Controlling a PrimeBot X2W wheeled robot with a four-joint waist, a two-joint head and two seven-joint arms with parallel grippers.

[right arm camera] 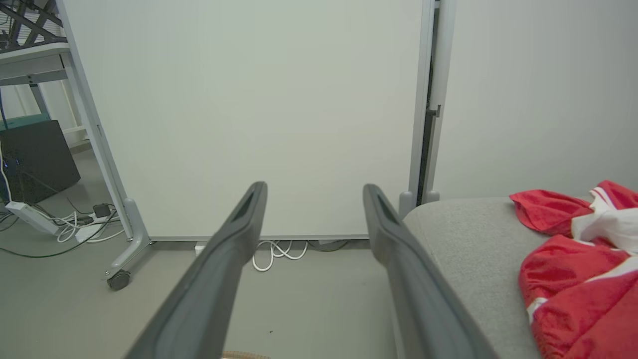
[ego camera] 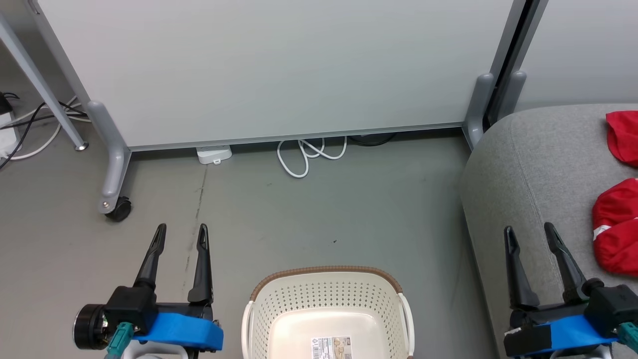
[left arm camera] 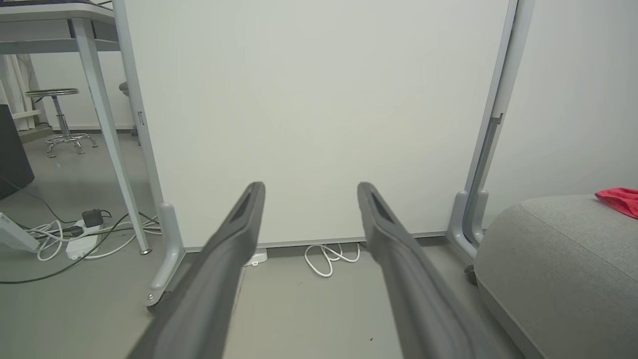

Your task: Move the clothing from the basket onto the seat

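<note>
Currently I read clothing (ego camera: 618, 227) on sofa (ego camera: 523, 174), frame right; basket (ego camera: 326, 294) lower centre; left gripper (ego camera: 182, 228), right gripper (ego camera: 528, 228) both spread

The cream-white perforated plastic basket (ego camera: 324, 273) stands on the grey floor (ego camera: 349, 209), the light grey fabric sofa (ego camera: 528, 189) to its right. On the sofa lie a white-striped red fabric garment (ego camera: 617, 234) and (behind it) a plain red fabric garment (ego camera: 624, 137). A white partition panel (ego camera: 279, 70) stands behind all.
</note>
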